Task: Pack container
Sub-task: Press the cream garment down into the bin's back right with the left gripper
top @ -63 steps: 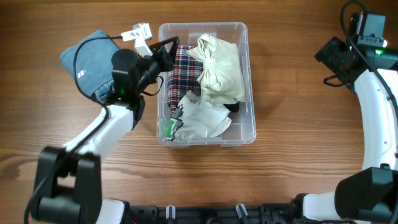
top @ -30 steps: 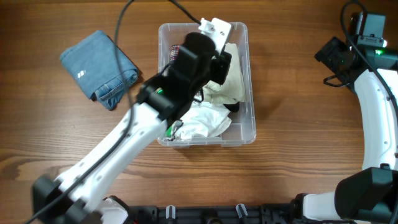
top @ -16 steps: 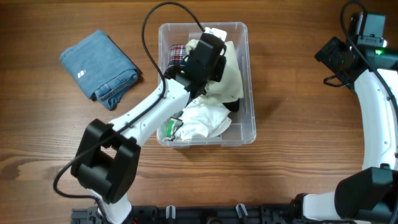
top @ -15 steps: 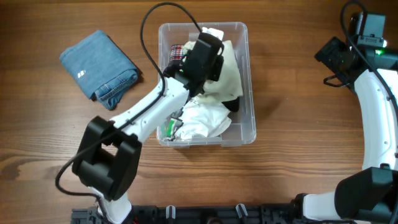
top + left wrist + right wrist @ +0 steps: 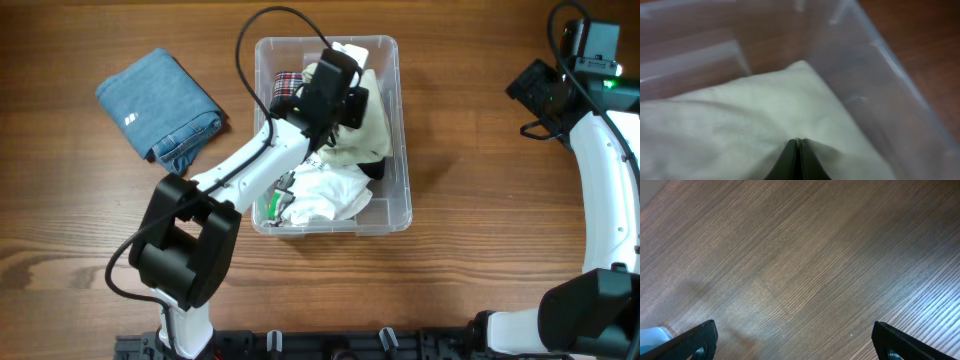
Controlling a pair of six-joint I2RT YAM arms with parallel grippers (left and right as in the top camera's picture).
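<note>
The left gripper point(image 5: 798, 159) is pressed together, its tips dug into the cream cloth point(image 5: 740, 130) inside the container point(image 5: 402, 150) (whether any fabric is caught between them I cannot tell). The right gripper point(image 5: 792, 342) is spread wide over bare table point(image 5: 480, 250), well to the container's right.

Two seconds ago the left wrist sat at the container's left rim. It has since swung in over the cream cloth point(image 5: 285, 85) and dropped low. The right arm has not moved.

Left of the container lies folded denim point(image 5: 160, 105) with a small white patch, too small to read.
</note>
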